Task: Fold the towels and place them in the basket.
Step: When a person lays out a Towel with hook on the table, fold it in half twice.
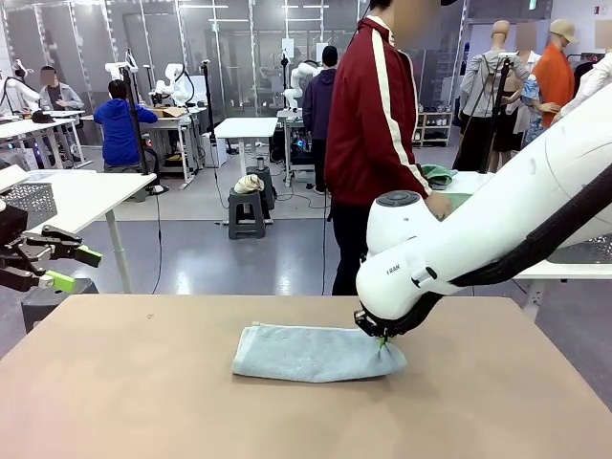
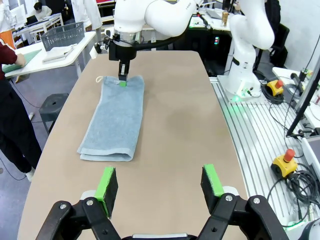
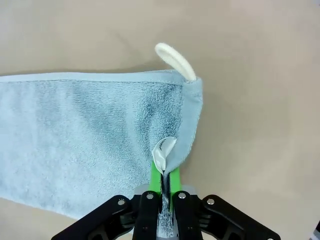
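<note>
**While one pincer clamps the towel's end, the other hangs released**

As seen from the front, a pale blue-grey towel point(image 1: 316, 354) lies folded into a long strip on the brown table point(image 1: 143, 402), nearer the far edge than the near one. Bare tabletop surrounds it on every side, with the widest stretch toward the robot's left. The right gripper point(image 1: 382, 339) comes down on the towel's right-hand short end, clenched on the cloth. The left gripper point(image 1: 75, 269) hangs at the table's left end, well apart from the towel, with its jaws spread and nothing between them. A person point(image 1: 373, 124) stands beyond the far edge, facing a side table.

The right wrist view adds detail: the green pads pinch the short hem together with a small white tag point(image 3: 163, 152), and a white hanging loop point(image 3: 175, 60) sticks out from the corner just beyond.

The left wrist view shows the strip's whole length and its layered near end. It also shows the dark basket point(image 2: 62, 35) on the side table, well apart from the towel.
</note>
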`<state>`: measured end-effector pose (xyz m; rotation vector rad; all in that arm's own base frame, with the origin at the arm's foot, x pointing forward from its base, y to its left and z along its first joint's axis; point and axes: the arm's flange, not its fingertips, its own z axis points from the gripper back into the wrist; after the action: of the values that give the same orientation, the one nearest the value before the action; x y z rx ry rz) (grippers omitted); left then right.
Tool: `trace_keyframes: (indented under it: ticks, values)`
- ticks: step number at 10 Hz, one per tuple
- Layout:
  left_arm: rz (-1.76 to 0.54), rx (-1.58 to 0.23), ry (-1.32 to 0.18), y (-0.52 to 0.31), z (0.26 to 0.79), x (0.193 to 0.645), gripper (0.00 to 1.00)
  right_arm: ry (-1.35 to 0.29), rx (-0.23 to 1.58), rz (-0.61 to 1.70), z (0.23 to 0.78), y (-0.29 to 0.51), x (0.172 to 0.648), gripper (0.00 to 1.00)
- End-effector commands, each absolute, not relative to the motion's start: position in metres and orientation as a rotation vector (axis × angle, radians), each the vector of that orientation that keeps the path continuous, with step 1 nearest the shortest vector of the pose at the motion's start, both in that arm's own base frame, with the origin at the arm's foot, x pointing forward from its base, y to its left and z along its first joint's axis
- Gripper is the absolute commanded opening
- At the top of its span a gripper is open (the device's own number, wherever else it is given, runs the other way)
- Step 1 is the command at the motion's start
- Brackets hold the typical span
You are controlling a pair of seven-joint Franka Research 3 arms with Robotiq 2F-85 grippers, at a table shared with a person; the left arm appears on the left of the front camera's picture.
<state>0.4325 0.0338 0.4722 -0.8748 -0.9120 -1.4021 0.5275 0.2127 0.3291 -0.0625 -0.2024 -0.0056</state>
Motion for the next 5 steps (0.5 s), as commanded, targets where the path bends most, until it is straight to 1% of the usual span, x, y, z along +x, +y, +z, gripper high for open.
trace_keyframes:
  ticks: [1, 5]
  values:
    - [-1.406, -0.885, -0.929, 0.034, 0.474, 0.429, 0.85, -0.245, -0.118, -0.006, 0.347, 0.228, 0.528, 0.00]
    - [-1.406, -0.885, -0.929, 0.034, 0.474, 0.429, 0.85, -0.272, -0.194, 0.051, 0.386, 0.280, 0.542, 0.00]
